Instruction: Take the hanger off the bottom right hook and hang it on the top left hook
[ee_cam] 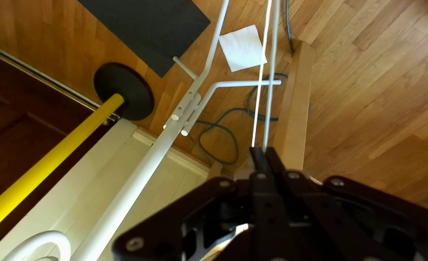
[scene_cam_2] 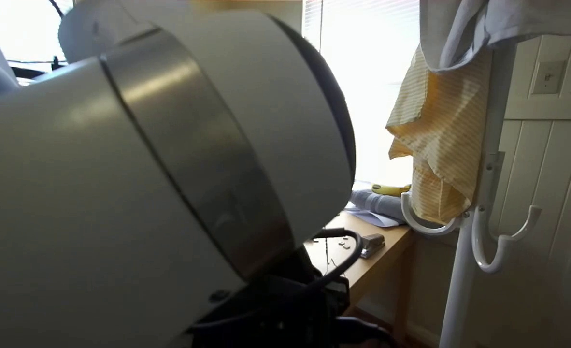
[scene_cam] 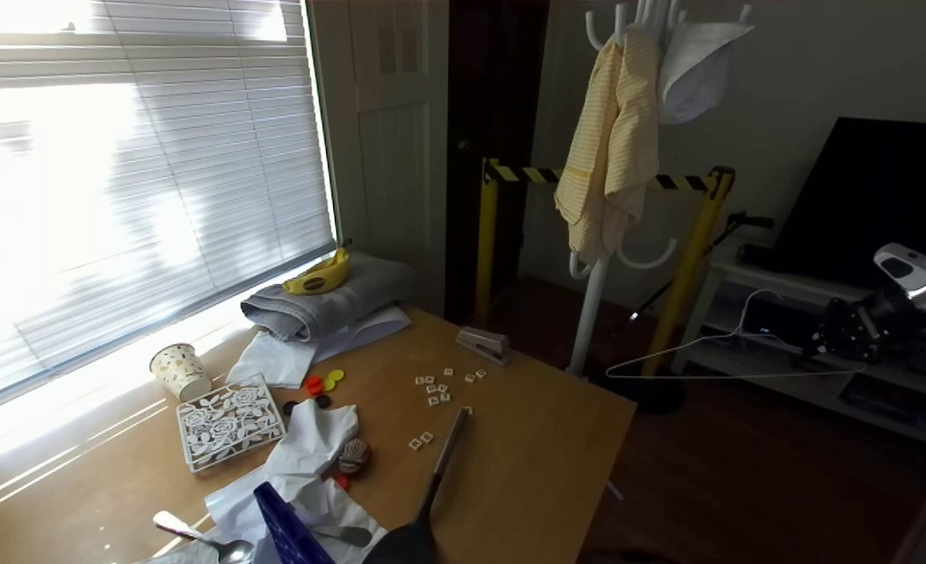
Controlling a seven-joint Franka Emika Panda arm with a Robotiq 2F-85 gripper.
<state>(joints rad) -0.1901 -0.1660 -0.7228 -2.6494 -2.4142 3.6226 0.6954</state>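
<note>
My gripper (scene_cam: 815,348) is shut on the hanger (scene_cam: 733,377), a thin grey wire triangle, at its right shoulder. The hanger is held in the air with its hook upward, right of the white coat rack (scene_cam: 592,313) and apart from it. In the wrist view, the fingertips (ee_cam: 260,148) are closed on the hanger's wire (ee_cam: 271,90). The bottom right hook (scene_cam: 670,247) is bare. The top left hook (scene_cam: 591,31) is left of the yellow garment (scene_cam: 616,141). In an exterior view, the arm (scene_cam_2: 193,145) hides the hanger and fingers.
A white cloth (scene_cam: 694,74) hangs on the rack's upper right. Yellow posts (scene_cam: 686,274) with a striped belt stand behind. A cluttered wooden table (scene_cam: 541,439) stands left of the hanger. A dark screen on a white shelf unit (scene_cam: 792,274) is behind the gripper.
</note>
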